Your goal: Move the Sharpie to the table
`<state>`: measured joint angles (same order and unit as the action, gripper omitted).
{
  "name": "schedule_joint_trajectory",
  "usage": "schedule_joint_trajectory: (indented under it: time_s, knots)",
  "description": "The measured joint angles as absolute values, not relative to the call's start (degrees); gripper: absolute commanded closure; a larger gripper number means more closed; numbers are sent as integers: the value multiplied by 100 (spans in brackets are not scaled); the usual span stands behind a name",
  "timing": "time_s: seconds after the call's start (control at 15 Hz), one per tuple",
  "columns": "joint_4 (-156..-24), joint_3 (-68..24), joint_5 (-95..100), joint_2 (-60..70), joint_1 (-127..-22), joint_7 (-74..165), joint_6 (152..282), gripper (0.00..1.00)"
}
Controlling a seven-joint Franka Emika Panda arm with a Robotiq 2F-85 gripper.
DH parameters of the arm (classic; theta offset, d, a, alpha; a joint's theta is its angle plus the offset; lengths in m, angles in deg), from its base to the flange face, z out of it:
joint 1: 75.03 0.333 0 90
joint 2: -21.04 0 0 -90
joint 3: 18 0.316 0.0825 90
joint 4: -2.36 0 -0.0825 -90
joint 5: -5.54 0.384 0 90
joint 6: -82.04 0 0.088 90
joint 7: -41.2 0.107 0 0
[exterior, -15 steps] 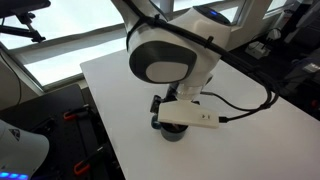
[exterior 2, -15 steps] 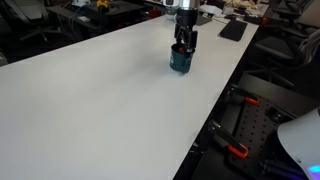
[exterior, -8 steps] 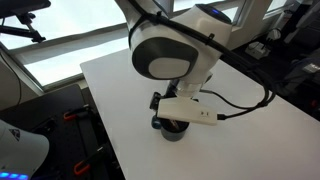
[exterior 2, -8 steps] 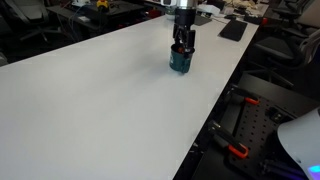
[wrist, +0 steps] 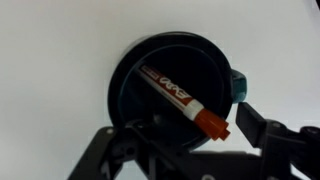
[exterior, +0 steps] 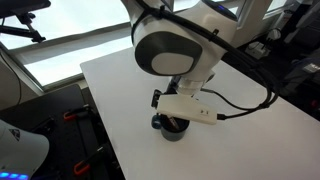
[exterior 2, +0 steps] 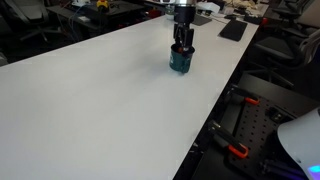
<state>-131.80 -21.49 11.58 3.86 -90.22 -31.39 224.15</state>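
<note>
Hovering over the mug (wrist: 118, 90) with my gripper (wrist: 188, 128) spread wide, pinching nothing. The Sharpie (wrist: 172, 92) sits inside the mug, not on the table (wrist: 50, 50). Its long axis runs diagonally, reddish end nearest me, between my jaws.

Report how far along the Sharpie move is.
Done: the gripper hangs over the mug. In hand: its open fingers flank the red end of the Sharpie, not gripping; the Sharpie lies inside the mug. Left: close on it, lift it out, lay it on the table.
</note>
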Motion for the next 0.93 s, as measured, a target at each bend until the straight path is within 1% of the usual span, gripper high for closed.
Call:
schedule_joint_trajectory:
  time_s: [0.07, 0.13, 0.27, 0.33, 0.4, 0.53, 0.6, 0.93]
  knots:
    - [-13179, -2149, 1158, 395, -9022, -3120, 22408, 52]
    - [-13178, -2149, 1158, 400, -9022, -3089, 22394, 52]
    - [-13178, -2149, 1159, 407, -9020, -3033, 22331, 36]
    - [-13175, -2149, 1160, 413, -9018, -3026, 22312, 23]
    - [-13174, -2149, 1160, 417, -9018, -3023, 22305, 18]
    - [-13174, -2149, 1160, 417, -9018, -3019, 22300, 3]
    - [-13174, -2149, 1160, 419, -9018, -3012, 22296, 0]
    - [-13175, -2149, 1160, 482, -9017, -2804, 22204, 0]
